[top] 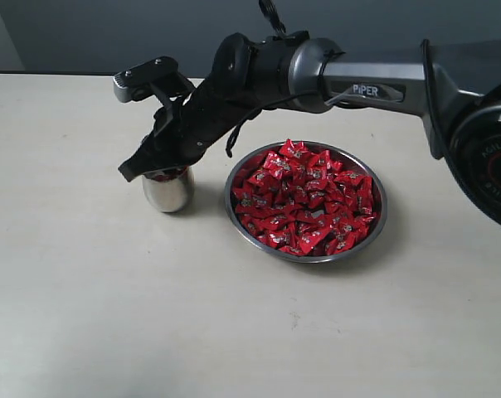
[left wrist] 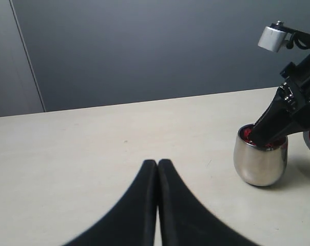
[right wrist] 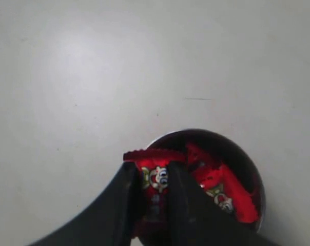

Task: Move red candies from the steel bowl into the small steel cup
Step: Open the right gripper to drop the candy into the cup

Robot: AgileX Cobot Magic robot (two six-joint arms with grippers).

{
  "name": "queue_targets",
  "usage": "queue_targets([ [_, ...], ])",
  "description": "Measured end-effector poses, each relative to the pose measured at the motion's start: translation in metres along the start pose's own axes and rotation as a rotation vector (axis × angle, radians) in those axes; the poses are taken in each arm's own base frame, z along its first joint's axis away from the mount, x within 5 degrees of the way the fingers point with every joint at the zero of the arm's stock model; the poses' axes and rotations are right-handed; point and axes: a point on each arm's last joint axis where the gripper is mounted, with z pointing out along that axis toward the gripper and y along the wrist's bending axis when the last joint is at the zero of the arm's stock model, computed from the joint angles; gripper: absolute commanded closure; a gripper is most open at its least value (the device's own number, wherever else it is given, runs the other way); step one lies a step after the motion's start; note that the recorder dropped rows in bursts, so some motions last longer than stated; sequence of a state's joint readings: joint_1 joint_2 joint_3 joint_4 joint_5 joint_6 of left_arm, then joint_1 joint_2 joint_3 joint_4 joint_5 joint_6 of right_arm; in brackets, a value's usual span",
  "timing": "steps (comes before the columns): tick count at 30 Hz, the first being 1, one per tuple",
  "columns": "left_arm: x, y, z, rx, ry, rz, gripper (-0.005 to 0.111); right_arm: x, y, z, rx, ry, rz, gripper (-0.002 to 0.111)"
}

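The steel bowl point(top: 380, 217) sits right of centre, heaped with red candies point(top: 304, 199). To its left stands the small steel cup point(top: 167, 192), also seen in the left wrist view point(left wrist: 260, 163) and from above in the right wrist view point(right wrist: 247, 159) with red candies point(right wrist: 224, 189) inside. My right gripper point(top: 155, 172) reaches across and hangs at the cup's mouth, shut on a red candy point(right wrist: 156, 177) held between its fingers over the cup's rim. My left gripper point(left wrist: 157, 163) is shut with nothing in it, high over the table, some way from the cup.
The pale table point(top: 109, 315) spreads around both vessels. A dark wall point(left wrist: 144, 46) rises behind the table's far edge. The right arm point(top: 375, 83) spans above the bowl's far side.
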State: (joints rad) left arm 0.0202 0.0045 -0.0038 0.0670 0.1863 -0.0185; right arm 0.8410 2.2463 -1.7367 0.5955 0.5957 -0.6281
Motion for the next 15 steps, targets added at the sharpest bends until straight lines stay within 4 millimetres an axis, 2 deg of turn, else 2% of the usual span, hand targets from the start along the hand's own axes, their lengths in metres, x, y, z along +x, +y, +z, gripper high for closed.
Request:
queue_targets([
  [15, 0.0000, 0.0000, 0.0000, 0.000, 0.000, 0.000, 0.106, -0.0017, -0.0037, -0.0001, 0.041, -0.018, -0.035, 0.108],
])
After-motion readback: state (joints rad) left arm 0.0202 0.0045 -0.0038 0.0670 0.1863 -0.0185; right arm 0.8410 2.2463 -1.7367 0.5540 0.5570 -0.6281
